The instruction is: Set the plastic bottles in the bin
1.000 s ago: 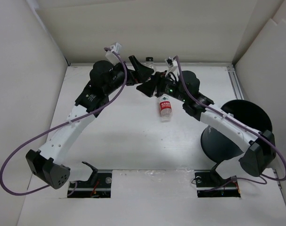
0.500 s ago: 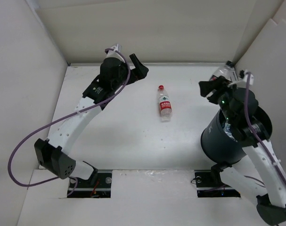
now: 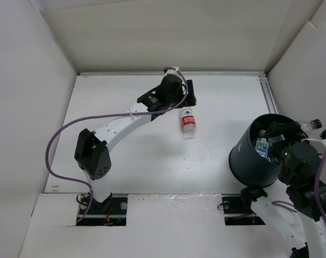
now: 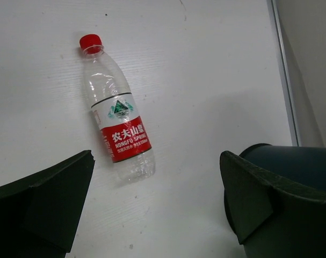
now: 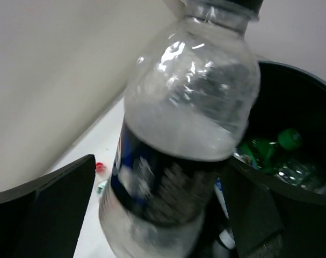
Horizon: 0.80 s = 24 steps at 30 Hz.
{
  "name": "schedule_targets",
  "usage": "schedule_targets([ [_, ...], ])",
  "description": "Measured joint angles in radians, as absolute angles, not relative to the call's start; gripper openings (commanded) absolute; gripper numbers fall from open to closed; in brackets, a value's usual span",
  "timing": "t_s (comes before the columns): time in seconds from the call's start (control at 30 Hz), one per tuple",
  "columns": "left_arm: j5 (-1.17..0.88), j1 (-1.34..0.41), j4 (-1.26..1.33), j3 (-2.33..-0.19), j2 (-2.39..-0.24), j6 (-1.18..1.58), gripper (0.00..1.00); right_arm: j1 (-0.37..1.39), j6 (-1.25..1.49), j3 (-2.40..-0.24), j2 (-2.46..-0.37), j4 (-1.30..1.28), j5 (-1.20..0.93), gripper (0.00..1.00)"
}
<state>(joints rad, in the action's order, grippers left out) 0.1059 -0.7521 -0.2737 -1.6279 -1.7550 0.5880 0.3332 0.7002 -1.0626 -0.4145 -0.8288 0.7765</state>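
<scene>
Right claw (image 5: 160, 183): jaws spread wide, blue-label bottle (image 5: 179, 123) loose between them, daylight on its left side. Released by the look of it, likely dropping toward bin (image 5: 313, 91).

Left claw (image 4: 156, 177): spread wide, nothing held, hanging high above red-label bottle (image 4: 120, 123) lying flat on table (image 4: 216, 64), well apart from bin.

Probably empty: light, thin-walled, dents under squeeze, slick, rolls. Best taken across the labelled belly, not the neck.

Green bottle (image 5: 267, 148) visible inside bin. Rest of contents masked by right arm (image 3: 302, 177), count unclear. Blue-label bottle blurred, top cut off by frame.
</scene>
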Motion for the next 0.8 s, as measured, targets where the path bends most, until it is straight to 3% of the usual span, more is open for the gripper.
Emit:
schedule_targets([
  [0.53, 0.165, -0.741, -0.400, -1.863, -2.036, 0.657, 1.00, 0.333, 0.711, -1.157, -0.440, -0.960, 0.848, 0.99],
  [0.8, 0.204, -0.738, -0.515, -2.016, -2.234, 0.694, 1.00, 0.333, 0.568, -1.135, -0.366, -0.859, 0.650, 0.99],
])
